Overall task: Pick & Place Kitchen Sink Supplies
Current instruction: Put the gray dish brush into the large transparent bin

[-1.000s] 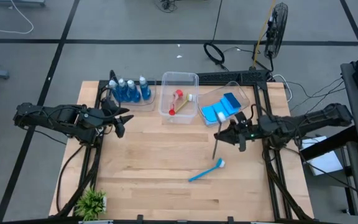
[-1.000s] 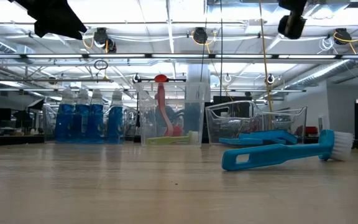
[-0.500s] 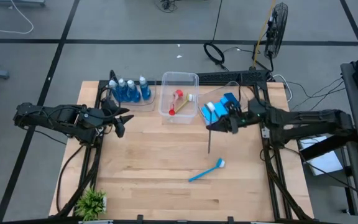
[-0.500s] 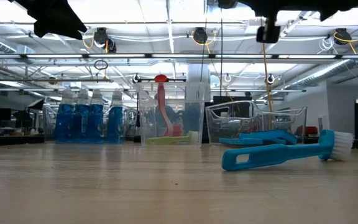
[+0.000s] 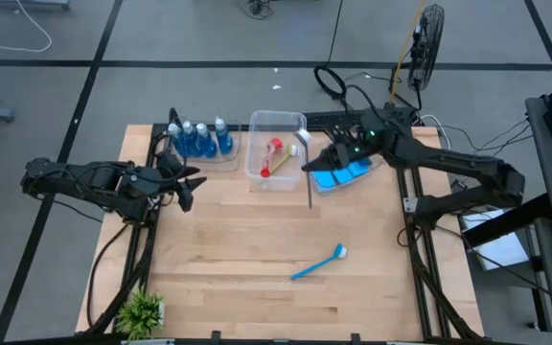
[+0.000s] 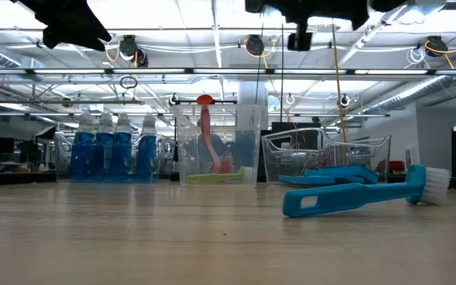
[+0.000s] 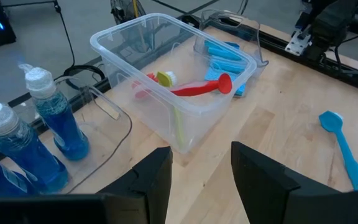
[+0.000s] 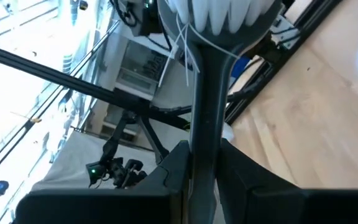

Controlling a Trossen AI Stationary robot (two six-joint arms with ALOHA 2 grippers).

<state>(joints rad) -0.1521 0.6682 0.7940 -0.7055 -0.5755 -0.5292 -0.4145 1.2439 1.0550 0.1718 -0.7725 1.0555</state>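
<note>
My right gripper [image 5: 316,163] is shut on a grey dish brush [image 5: 310,182] with a white bristle head [image 8: 216,14] and hovers beside the middle clear tub [image 5: 300,120]. That tub holds a red brush [image 7: 194,89] and a yellow-green brush [image 7: 176,118]. A blue brush [image 5: 319,261] lies flat on the table. Blue sponges [image 5: 345,171] lie in the right tub. Bottles of blue liquid [image 5: 199,139] stand in the left tub. My left gripper [image 5: 188,187] is open and waits near the bottles. My right gripper pinches the grey brush's handle [image 8: 202,134] between its two fingers [image 8: 174,165], nearer the bristle head than the free end. The fingers come from the table's right and lie across the handle. The brush is lifted clear, with its head toward the far edge.
A small green plant [image 5: 142,311] stands at the table's near left corner. The three clear tubs line the far edge. Bare wood [image 5: 238,240] lies between the tubs and the blue brush. Cables and a fan stand beyond the far edge.
My right gripper has carried the grey brush up and from the table's right side toward the far left, to beside the middle tub. The brush has stayed in the hold. The left arm has kept still.
</note>
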